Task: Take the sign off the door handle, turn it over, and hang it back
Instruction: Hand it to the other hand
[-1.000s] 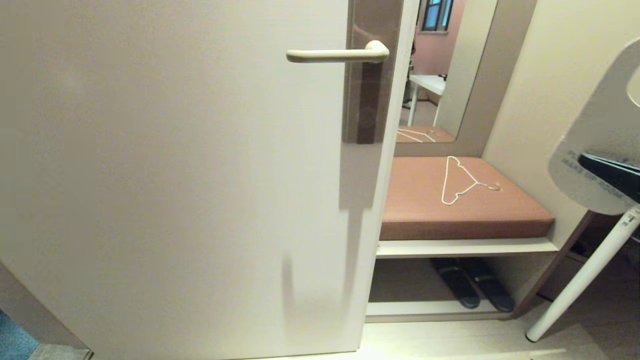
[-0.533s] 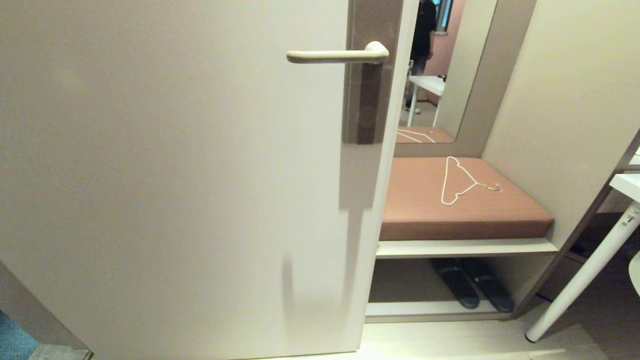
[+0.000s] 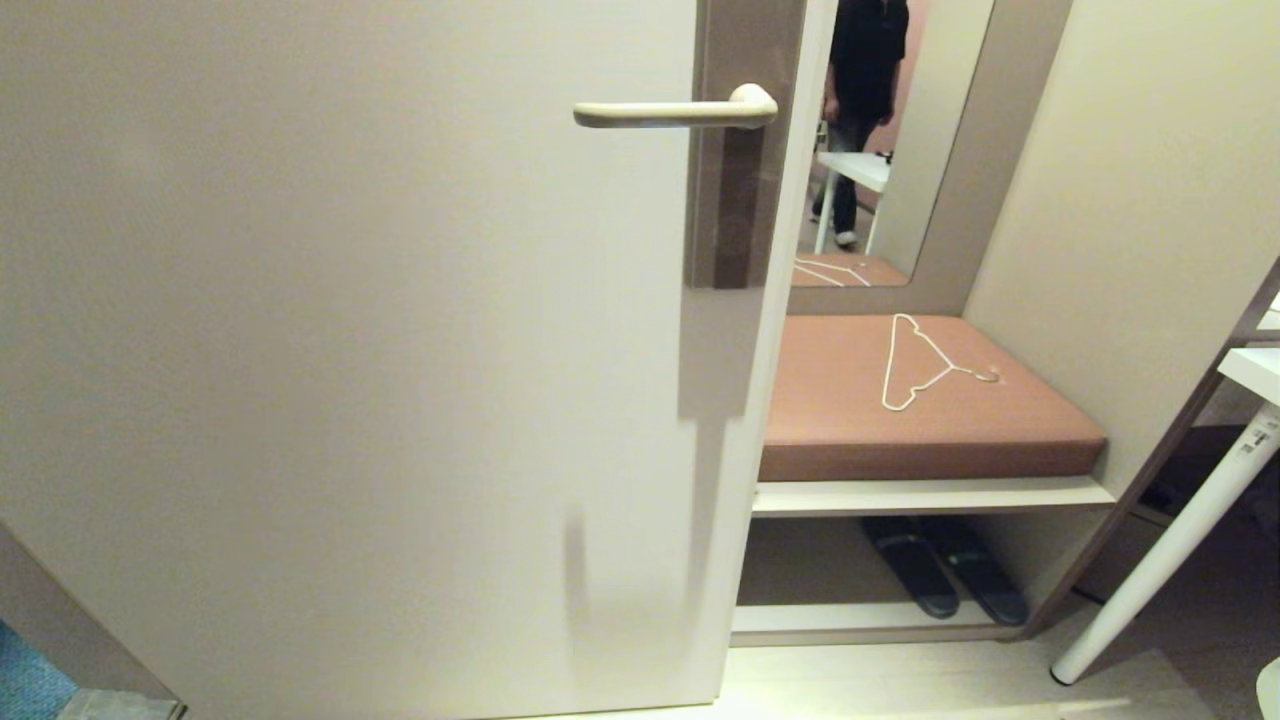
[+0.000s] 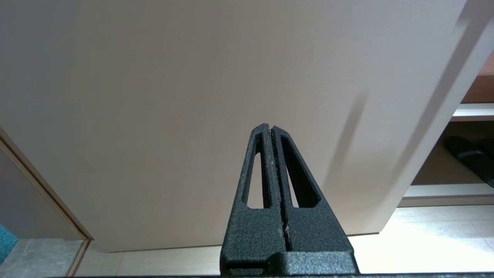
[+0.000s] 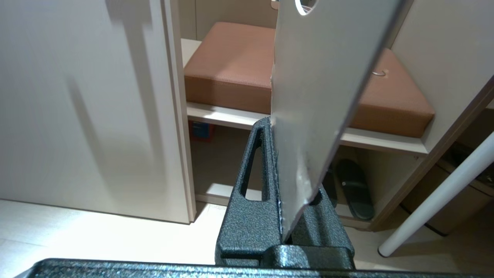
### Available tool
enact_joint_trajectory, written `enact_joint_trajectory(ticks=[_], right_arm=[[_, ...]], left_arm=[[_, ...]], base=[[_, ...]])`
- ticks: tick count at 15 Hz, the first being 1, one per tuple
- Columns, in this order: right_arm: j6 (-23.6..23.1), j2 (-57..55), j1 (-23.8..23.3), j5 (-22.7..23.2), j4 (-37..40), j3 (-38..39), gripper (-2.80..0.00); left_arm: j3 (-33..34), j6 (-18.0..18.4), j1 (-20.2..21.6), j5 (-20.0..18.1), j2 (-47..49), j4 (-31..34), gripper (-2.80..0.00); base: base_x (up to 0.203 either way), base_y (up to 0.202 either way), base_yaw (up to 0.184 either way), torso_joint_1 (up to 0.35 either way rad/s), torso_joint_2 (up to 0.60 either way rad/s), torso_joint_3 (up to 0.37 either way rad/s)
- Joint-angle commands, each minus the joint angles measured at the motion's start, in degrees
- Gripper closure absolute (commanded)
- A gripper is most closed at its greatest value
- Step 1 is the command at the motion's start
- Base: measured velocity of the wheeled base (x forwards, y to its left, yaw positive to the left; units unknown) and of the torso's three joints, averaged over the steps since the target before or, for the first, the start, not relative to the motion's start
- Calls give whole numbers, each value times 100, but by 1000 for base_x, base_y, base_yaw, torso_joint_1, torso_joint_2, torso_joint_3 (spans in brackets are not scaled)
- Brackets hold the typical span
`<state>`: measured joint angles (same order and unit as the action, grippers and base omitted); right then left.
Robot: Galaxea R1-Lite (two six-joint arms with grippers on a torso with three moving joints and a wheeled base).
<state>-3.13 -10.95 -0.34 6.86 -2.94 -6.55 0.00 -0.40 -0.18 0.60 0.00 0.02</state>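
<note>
The right tool (image 5: 276, 127) pinches the sign (image 5: 316, 88) by its lower edge, low and well away from the bare door handle (image 3: 675, 110); the left tool (image 4: 272, 131) sits closed and empty. The thin-edge grip may let the card twist, so its hole misses the lever

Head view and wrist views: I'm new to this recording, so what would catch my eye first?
The bare door handle juts from the pale door with nothing hanging on it. The sign stands clamped in the right pincer, low, facing the bench. A white wire hanger lies on the brown bench cushion.
</note>
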Motion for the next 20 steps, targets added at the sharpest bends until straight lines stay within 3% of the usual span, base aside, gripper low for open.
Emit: enact_joint_trajectory(ticks=[1, 6, 11, 13, 20], right_arm=[[-7, 519, 27, 1, -4, 306, 0], [209, 1093, 34, -92, 628, 324, 0], [197, 1095, 35, -737, 586, 529, 0], [187, 1095, 35, -758, 276, 653, 0], [375, 1095, 34, -765, 268, 655, 0]], left_arm=[[0, -4, 1, 2, 0, -2, 0], [0, -4, 1, 2, 0, -2, 0], [0, -4, 1, 2, 0, -2, 0], [0, -4, 1, 2, 0, -2, 0], [0, -4, 1, 2, 0, -2, 0]], base=[[0, 0, 0, 0, 0, 0], [0, 0, 0, 0, 0, 0], [0, 0, 0, 0, 0, 0], [0, 0, 0, 0, 0, 0], [0, 0, 0, 0, 0, 0]])
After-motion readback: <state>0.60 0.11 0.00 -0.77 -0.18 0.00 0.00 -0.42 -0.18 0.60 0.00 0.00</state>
